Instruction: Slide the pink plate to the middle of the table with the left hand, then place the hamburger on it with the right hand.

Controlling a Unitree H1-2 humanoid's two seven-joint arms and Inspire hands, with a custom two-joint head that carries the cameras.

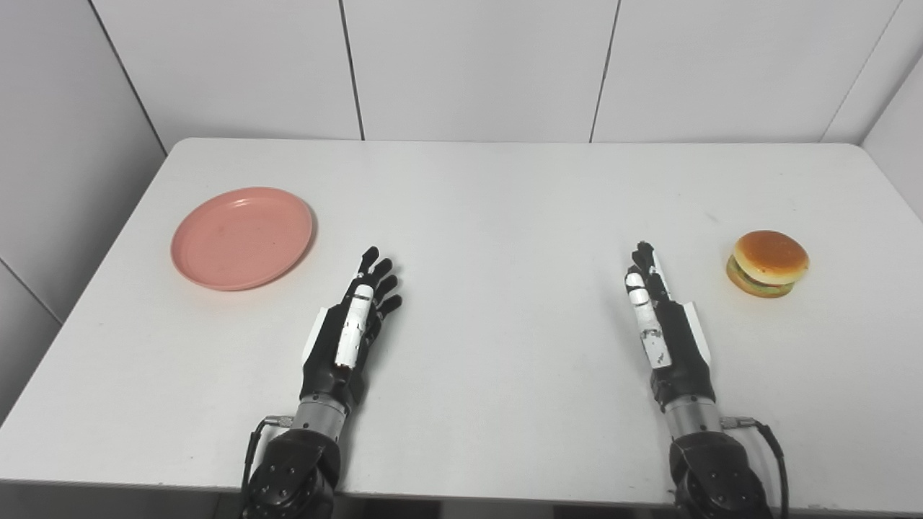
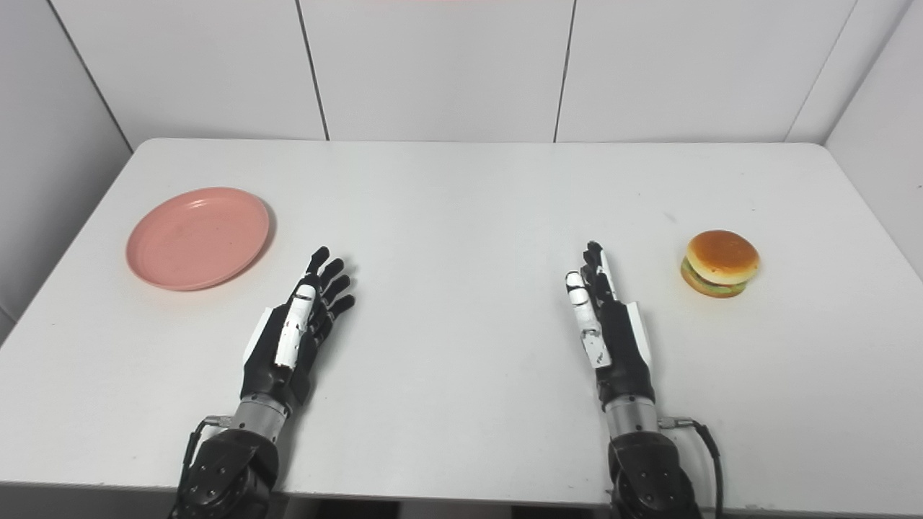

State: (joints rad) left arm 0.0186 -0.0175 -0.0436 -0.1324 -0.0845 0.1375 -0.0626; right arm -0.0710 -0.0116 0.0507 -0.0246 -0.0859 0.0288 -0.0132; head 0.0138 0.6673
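A round pink plate lies empty on the white table's left side. A hamburger with a tan bun and green lettuce sits near the right edge. My left hand rests over the table to the right of the plate and nearer to me, fingers straight and apart, holding nothing. My right hand is left of the hamburger, a clear gap between them, fingers extended and empty.
The white table reaches back to a panelled white wall. Its left edge runs close to the plate and its right edge close to the hamburger. Bare tabletop lies between my two hands.
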